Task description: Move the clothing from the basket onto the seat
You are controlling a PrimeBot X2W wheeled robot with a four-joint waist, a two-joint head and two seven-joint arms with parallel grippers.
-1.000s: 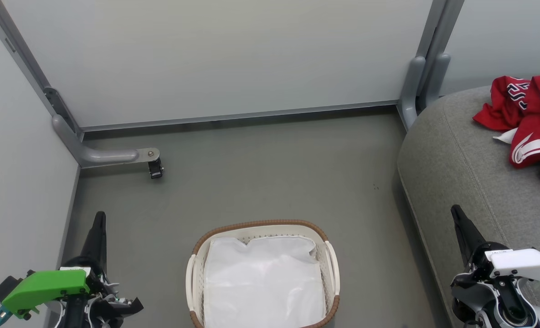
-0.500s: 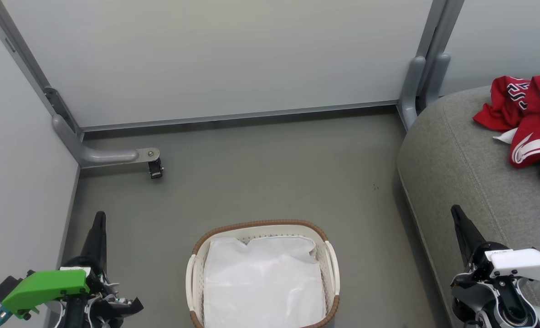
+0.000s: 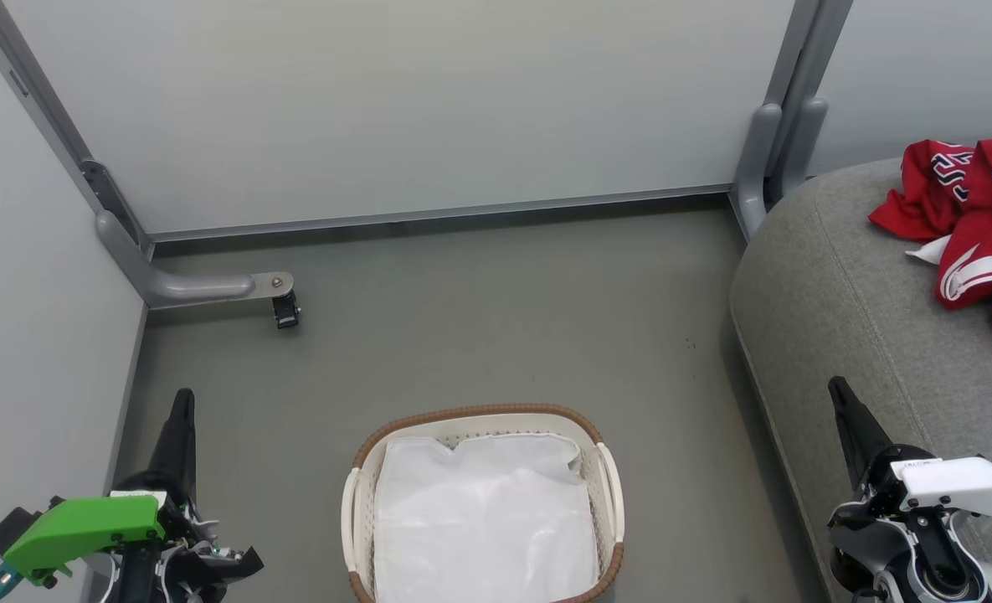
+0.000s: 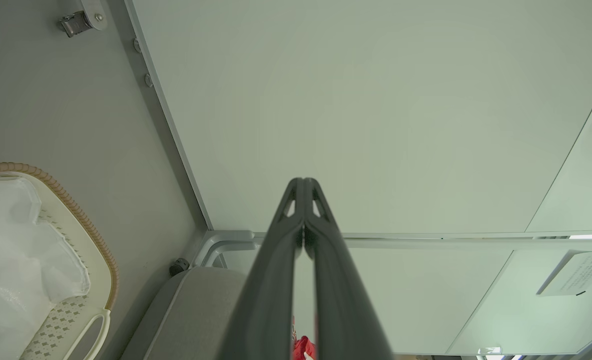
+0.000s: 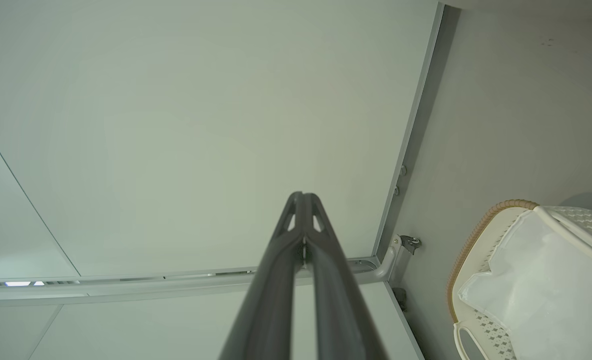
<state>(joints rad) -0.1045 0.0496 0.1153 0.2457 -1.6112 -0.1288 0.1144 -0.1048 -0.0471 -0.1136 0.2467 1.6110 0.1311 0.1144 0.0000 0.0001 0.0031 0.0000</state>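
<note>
The red clothing (image 3: pixel 973 213) with white panels and navy numerals lies bunched on the grey seat (image 3: pixel 847 310) at the right edge of the head view. The white basket (image 3: pixel 609 486) with its brown woven rim stands on the floor at bottom centre, holding just its white liner (image 3: pixel 483 519). My left gripper (image 3: pixel 182 398) is shut and empty, low at the left of the basket. My right gripper (image 3: pixel 836 387) is shut and empty over the seat's front edge. Both wrist views show the fingers pressed together: left gripper (image 4: pixel 303 181), right gripper (image 5: pixel 301 195). The basket (image 4: pixel 83 220) (image 5: pixel 470 245) sits at each wrist view's side, and a scrap of the clothing (image 4: pixel 303 346) peeks between my left fingers.
Pale partition panels (image 3: pixel 395 109) wall off the back and left. A grey panel foot with a caster (image 3: pixel 285 310) juts onto the floor at the left, and another panel post (image 3: pixel 763 159) stands beside the seat. Grey floor (image 3: pixel 496 318) lies between basket and panels.
</note>
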